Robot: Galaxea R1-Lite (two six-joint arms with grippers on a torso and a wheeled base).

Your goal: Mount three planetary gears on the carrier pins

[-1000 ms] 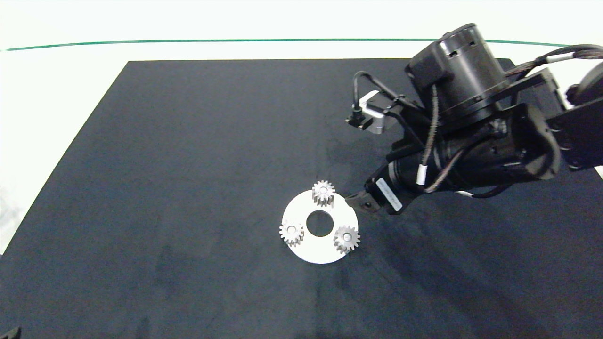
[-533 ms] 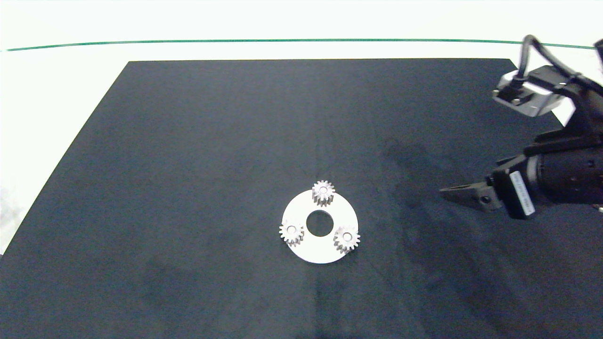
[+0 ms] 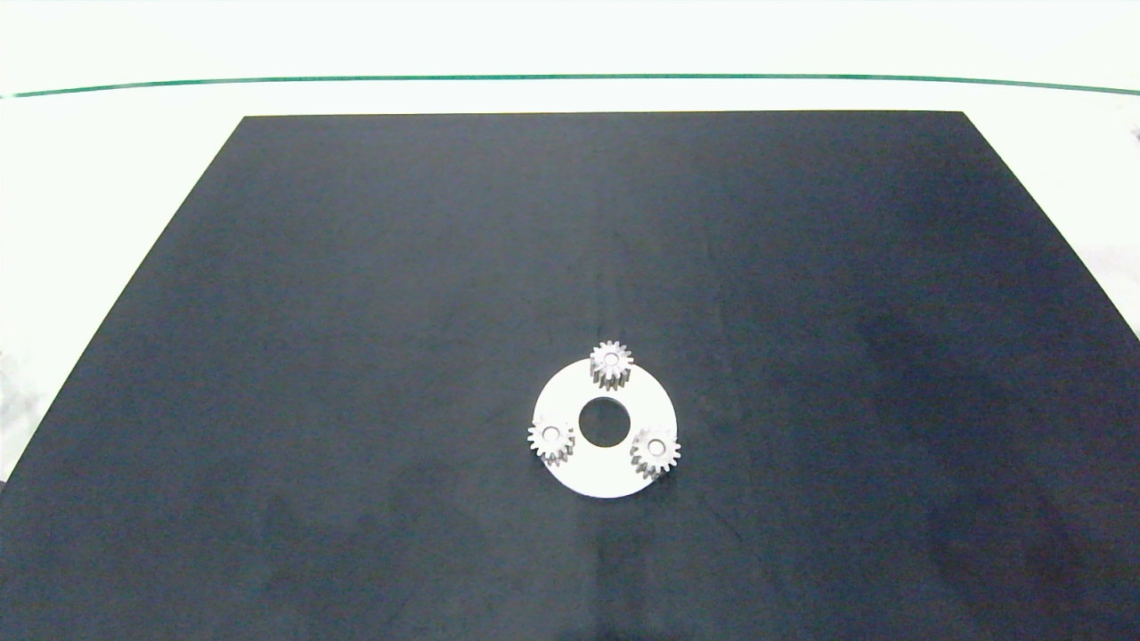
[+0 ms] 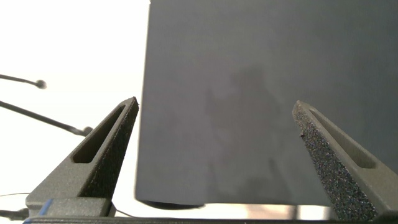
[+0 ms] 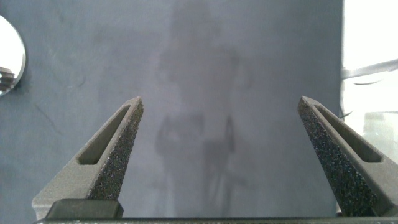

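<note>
All three planetary gears [image 3: 611,365] [image 3: 551,441] [image 3: 655,451] seated on carrier pins of white carrier disc [image 3: 606,476], spaced evenly round centre hole. Disc lies on black mat [image 3: 356,312], nearer its front edge, about midway between its side edges. Left gripper [image 4: 214,127] spread wide, empty, over mat edge. Right gripper [image 5: 221,124] spread wide, empty, above bare mat; disc rim at view's margin. Judgement: installation looks complete; nothing left to mount.

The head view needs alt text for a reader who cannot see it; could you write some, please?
Three planetary gears sit spaced around a white disc with a centre hole, on a dark mat. Neither arm is in this view.
</note>
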